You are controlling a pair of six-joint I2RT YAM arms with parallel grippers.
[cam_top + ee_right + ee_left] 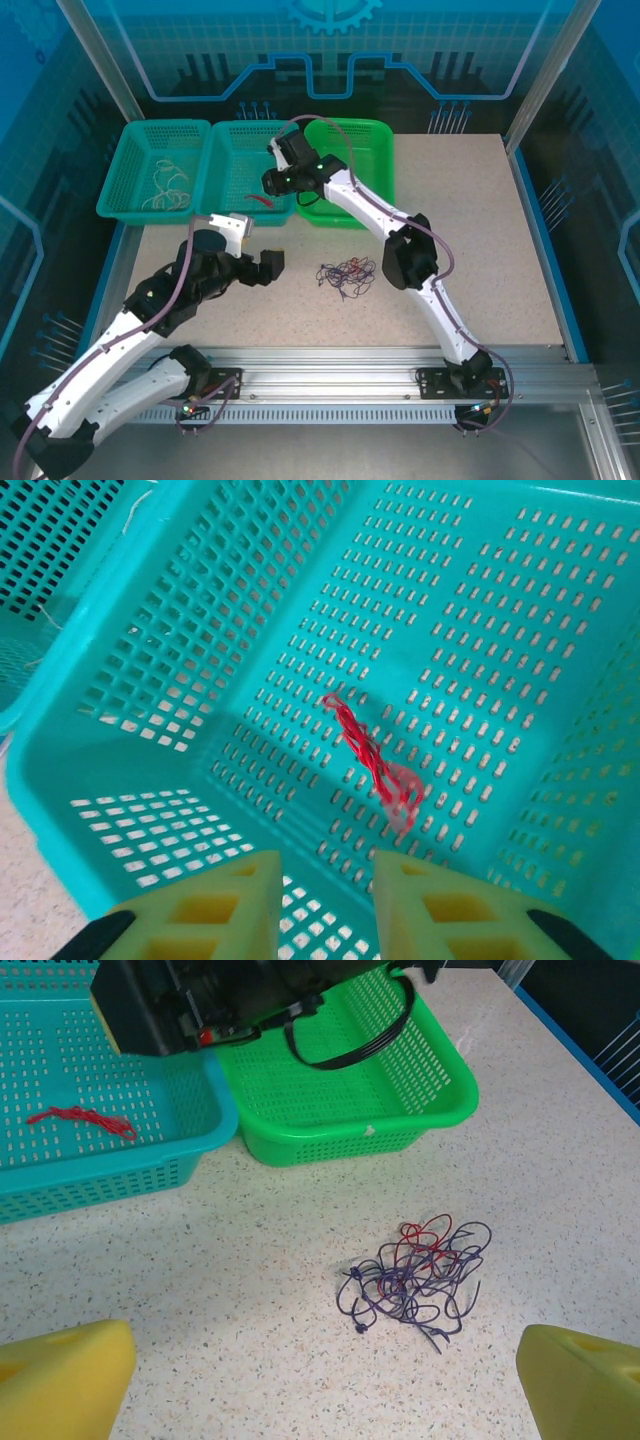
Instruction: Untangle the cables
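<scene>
Yellow right gripper [328,868] ajar, holding nothing

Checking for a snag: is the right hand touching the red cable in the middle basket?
Apart. The right wrist view shows the red cable lying on the teal basket floor, with bare mesh between it and the right hand.
</scene>
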